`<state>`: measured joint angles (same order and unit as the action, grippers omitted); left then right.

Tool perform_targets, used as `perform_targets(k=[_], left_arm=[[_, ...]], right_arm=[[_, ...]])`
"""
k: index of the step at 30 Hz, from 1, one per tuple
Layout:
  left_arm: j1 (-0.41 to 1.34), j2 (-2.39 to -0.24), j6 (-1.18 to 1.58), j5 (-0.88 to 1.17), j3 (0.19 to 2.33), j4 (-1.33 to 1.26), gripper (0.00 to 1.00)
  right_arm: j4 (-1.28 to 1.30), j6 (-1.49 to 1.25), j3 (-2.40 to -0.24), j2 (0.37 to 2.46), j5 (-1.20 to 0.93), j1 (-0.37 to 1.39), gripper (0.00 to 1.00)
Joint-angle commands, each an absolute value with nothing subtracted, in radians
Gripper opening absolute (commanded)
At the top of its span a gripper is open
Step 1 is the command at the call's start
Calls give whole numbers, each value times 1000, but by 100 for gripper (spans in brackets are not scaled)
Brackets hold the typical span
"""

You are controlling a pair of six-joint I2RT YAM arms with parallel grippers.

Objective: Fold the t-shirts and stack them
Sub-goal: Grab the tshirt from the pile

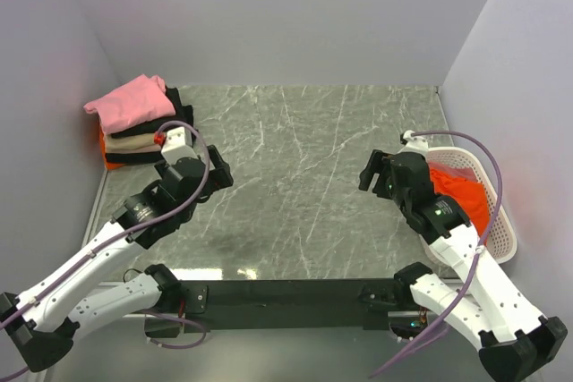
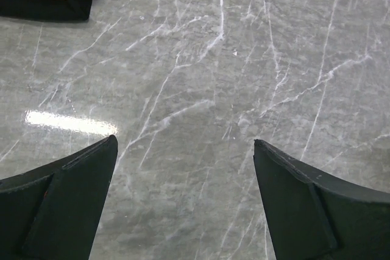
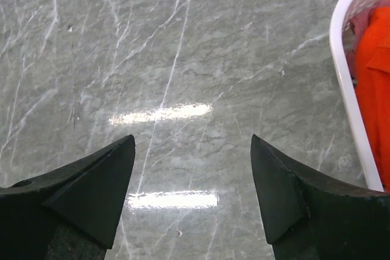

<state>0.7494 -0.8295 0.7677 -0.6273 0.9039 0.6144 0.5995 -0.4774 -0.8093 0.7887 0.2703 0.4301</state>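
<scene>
Left gripper (image 2: pixel 184 141), fingers spread wide with nothing between them, hangs over the marble table (image 1: pixel 304 158). The right gripper (image 3: pixel 192 138) hovers over the same stone, its fingers a little less wide apart and empty.

Seen from above, the two grippers face each other across the middle of the table, left at nine o'clock and right at three, well apart.

Beyond the left gripper, at ten o'clock in the far corner against the wall, sits a stack (image 1: pixel 134 131) of folded shirts. A pink shirt (image 1: pixel 130 103) lies on top, with beige and black layers under it and a sliver of orange showing at the wall side.

Just behind the right gripper, at four o'clock along the right wall, stands a white basket (image 1: pixel 503 221). It holds a crumpled orange shirt (image 1: pixel 461 192). In the right wrist view, a bit of dusty red cloth (image 3: pixel 359 25) shows beside the orange, inside the rim.
</scene>
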Motion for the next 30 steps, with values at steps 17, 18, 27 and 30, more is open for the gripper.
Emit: perform_targets(k=[17, 18, 27, 30], left_arm=[[746, -891, 706, -561, 890, 540, 99], [747, -884, 704, -566, 887, 540, 99], [741, -835, 670, -574, 841, 518, 99], [739, -831, 670, -581, 834, 520, 99]], right_arm=[[595, -466, -795, 903, 190, 23, 86], [586, -468, -793, 911, 192, 6, 86], [480, -505, -807, 1037, 219, -164, 84], [460, -505, -819, 1103, 241, -187, 84]])
